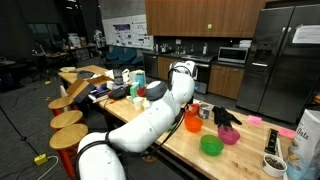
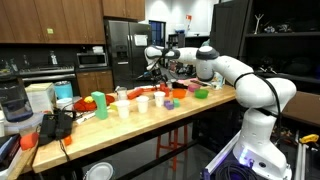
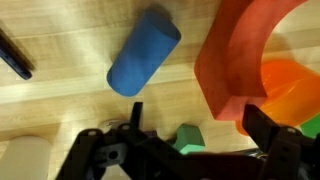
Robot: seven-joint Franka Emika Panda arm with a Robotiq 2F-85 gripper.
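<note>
Nothing is picked up so far. My gripper (image 3: 180, 138) hangs at the bottom of the wrist view, fingers (image 3: 92, 150) spread wide and empty. The blue cylinder (image 3: 143, 55) lies on its side in the upper middle of the wooden table (image 3: 60, 105), apart from me. It is smooth, slanted diagonally, and just left of a red-orange curved piece (image 3: 235, 60).

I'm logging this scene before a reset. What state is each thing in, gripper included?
gripper: open, jaws wide apart.
blue cylinder: lying on its side on the wooden top.
orange cup: upright.
green bowl: upright, open side up.
pink bowl: upright.
refrigerator: doors shut.
</note>
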